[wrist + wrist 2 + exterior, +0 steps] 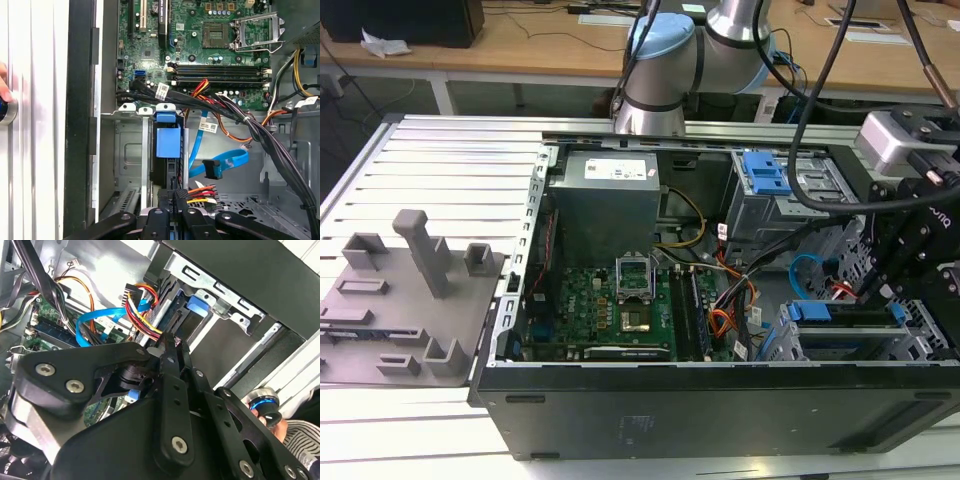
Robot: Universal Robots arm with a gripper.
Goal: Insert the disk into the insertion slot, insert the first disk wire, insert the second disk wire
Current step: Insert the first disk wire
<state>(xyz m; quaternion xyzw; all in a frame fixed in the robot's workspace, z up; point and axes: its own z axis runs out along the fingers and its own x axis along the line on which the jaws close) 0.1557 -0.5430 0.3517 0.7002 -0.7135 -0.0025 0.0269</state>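
Note:
The disk (840, 312) sits in its blue carrier inside the insertion slot (820, 345), a low grey cage at the exterior view's right. In the first wrist view the carrier's blue end (167, 139) stands in the slot (130, 150). My gripper (175, 201) is shut on the black connector of a disk wire with red, yellow and black strands (201, 192), right at the disk's rear edge. The second wrist view shows the gripper (170, 341) and those strands (142, 312). A blue flat disk wire (220, 165) with a black plug lies loose beside them.
A taller grey cage with a blue latch (765, 172) stands behind the slot. The motherboard (610, 305) and a thick black cable bundle (235, 112) lie nearby. A person's hand (274, 421) rests on a round knob outside the case. A grey fixture plate (405, 300) lies on the exterior view's left.

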